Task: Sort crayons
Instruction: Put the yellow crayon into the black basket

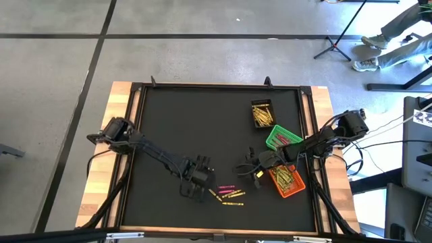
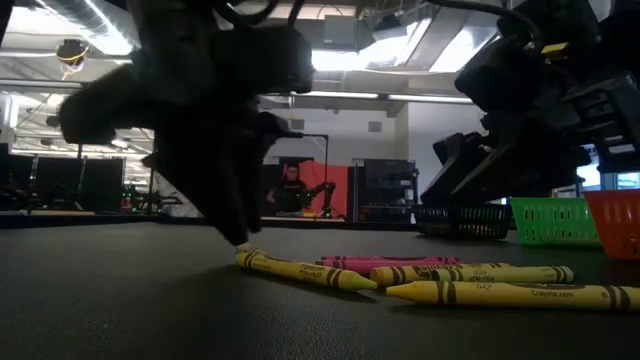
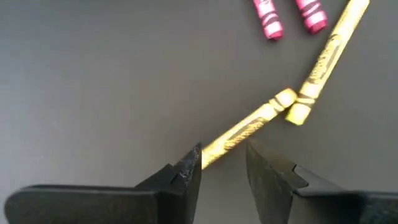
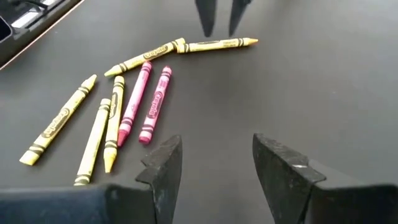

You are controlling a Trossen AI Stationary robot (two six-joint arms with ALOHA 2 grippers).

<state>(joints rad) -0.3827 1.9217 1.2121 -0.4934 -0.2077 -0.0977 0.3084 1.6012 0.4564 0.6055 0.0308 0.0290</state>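
A yellow crayon [image 2: 510, 293] lies closest to the low camera, with more yellow ones and two pink crayons [image 4: 144, 102] scattered behind it on the black mat [image 1: 182, 128] near the table's front edge. Well to the right of this loose pile stand three small bins: a black bin [image 1: 262, 113] holding yellow crayons, a green bin [image 1: 283, 139] and an orange bin [image 1: 287, 179] with more crayons inside. A person sits far off in the room behind.

The left gripper [image 3: 224, 163] is down at the left end of the pile, its fingers parted around the end of one yellow crayon [image 3: 249, 126]; whether they touch it is hard to judge. The right gripper [image 4: 214, 163] hangs between the pile and the orange bin, jaws apart and holding nothing.
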